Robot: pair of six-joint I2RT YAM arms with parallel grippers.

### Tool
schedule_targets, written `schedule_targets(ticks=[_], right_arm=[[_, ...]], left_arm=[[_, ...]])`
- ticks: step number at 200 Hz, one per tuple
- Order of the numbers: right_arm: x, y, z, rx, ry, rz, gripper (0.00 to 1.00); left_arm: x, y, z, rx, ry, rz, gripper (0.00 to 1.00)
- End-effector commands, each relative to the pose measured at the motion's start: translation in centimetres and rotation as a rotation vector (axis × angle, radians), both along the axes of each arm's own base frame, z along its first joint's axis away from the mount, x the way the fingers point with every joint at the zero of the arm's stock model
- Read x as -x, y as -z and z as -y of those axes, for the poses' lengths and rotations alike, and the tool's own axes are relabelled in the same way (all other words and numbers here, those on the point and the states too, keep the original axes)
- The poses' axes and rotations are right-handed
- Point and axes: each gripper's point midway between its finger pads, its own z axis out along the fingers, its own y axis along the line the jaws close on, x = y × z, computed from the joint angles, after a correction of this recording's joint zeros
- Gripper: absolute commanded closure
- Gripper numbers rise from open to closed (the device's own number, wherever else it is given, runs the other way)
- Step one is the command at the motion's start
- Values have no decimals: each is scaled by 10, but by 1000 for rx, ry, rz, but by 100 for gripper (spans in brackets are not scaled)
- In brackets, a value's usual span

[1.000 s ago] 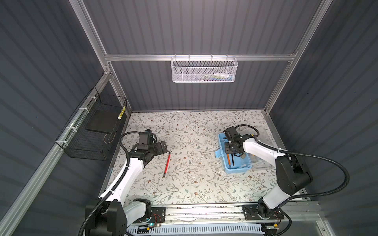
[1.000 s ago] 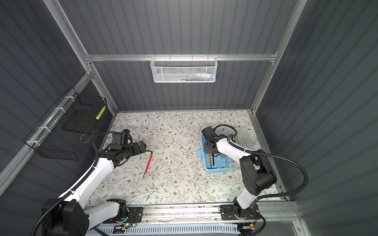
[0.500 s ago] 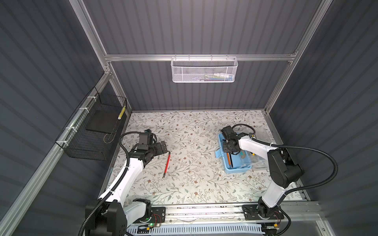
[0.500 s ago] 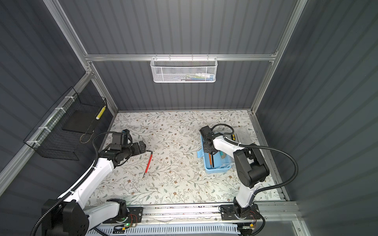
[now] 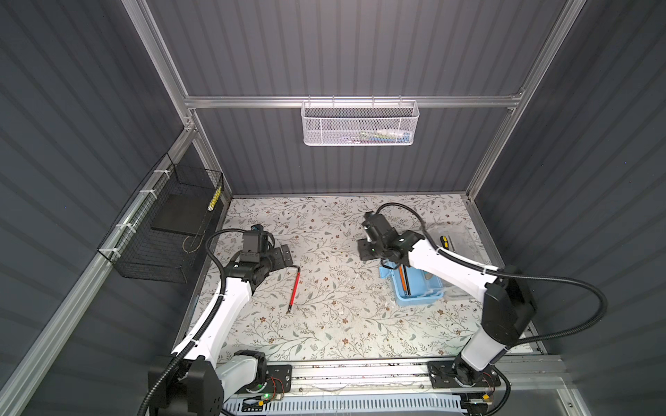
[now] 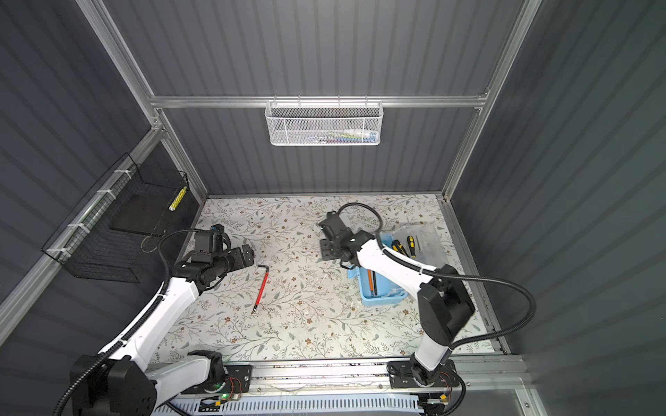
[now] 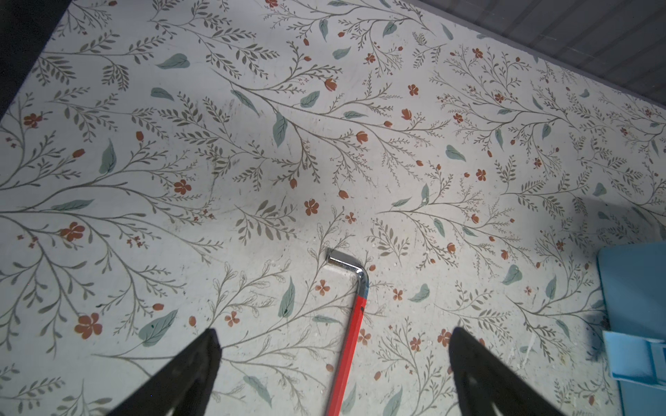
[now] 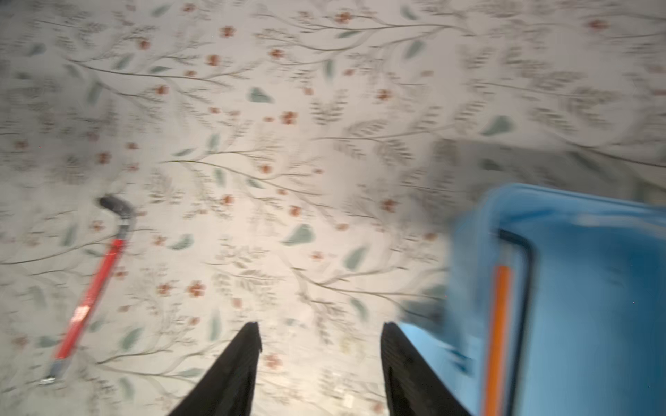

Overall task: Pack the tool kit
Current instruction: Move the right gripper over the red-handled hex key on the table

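The tool kit (image 5: 418, 291) (image 6: 383, 293) is a light-blue box lying open on the right of the floral table, with an orange-handled tool (image 8: 499, 324) and a black one inside. Its blue wall shows in the left wrist view (image 7: 634, 288). My right gripper (image 5: 364, 250) (image 8: 320, 327) hovers open and empty just left of the box's far end. A red hex key (image 5: 294, 288) (image 6: 262, 286) (image 7: 351, 335) lies left of centre. My left gripper (image 5: 283, 255) (image 7: 333, 335) is wide open, with the key's red shaft in line between its fingers and not touched.
The box's clear lid (image 6: 427, 237) lies open to its right, with yellow-and-black screwdrivers (image 6: 403, 246) on it. A white mesh basket (image 5: 360, 126) hangs on the back wall. A black wire basket (image 5: 162, 230) hangs on the left wall.
My right gripper has come up out of the blue box, moved left of it and opened. The left arm has moved up slightly and the red hex key has not moved.
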Motion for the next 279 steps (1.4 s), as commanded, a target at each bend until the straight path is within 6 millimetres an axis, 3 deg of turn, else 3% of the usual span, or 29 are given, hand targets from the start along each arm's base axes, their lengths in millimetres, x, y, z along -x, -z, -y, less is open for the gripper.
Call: schedule_targets(ticks=[1,11,39,70,129,157,224,279], right_arm=[[21,23,-90,-123,-153,-73,37],[27,29,-119,-141,-202,-74,35],[34,52,-157,-100,-294,-28,27],[36,76,-176,-9,-367,16,22],[56,114,-201,139,-455,39,19],[68,125,-203,220,-490,23,19],[78,146,-189,348,-509,3,18],[81,150,-148,398,-496,-78,23]], left_arm=[[-3,-52,-11,23,-48,81,1],[-2,-64,-20,12,-72,100,1],[2,-68,-45,4,-122,108,0],[1,-60,-55,45,-142,90,0],[1,-52,-50,74,-114,70,1],[1,-53,-44,97,-90,72,1],[8,-52,-57,22,-124,51,0],[6,-47,-55,34,-117,45,1]])
